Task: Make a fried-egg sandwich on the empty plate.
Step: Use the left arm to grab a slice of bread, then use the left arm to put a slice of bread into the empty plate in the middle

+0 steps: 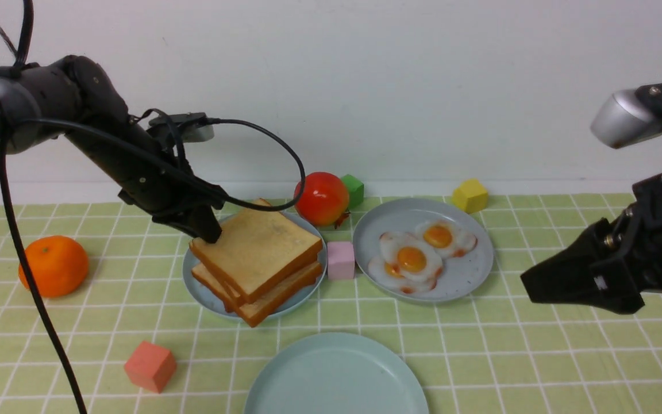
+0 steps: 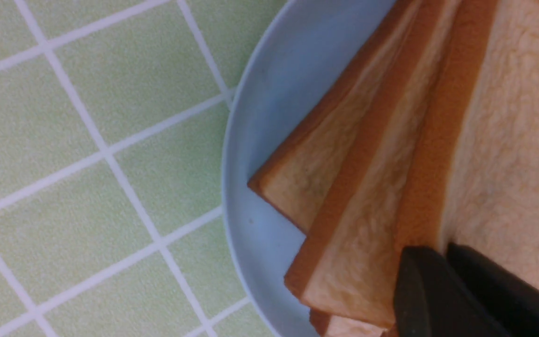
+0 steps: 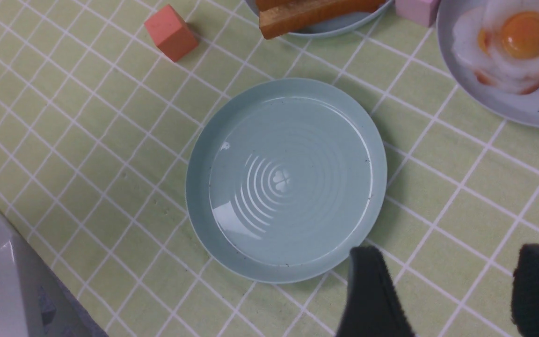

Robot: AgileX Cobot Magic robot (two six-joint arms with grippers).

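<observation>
Golden top toast slice [image 1: 262, 247]: your left gripper [image 1: 209, 233] pinches its corner, jaws shut. Your right gripper [image 3: 449, 262] hangs wide open, empty, near the empty plate [image 3: 286, 180].

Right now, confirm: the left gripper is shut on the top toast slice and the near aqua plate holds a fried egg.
No: the near aqua plate is empty, as the right wrist view shows. The left gripper is shut on the top toast slice.
</observation>
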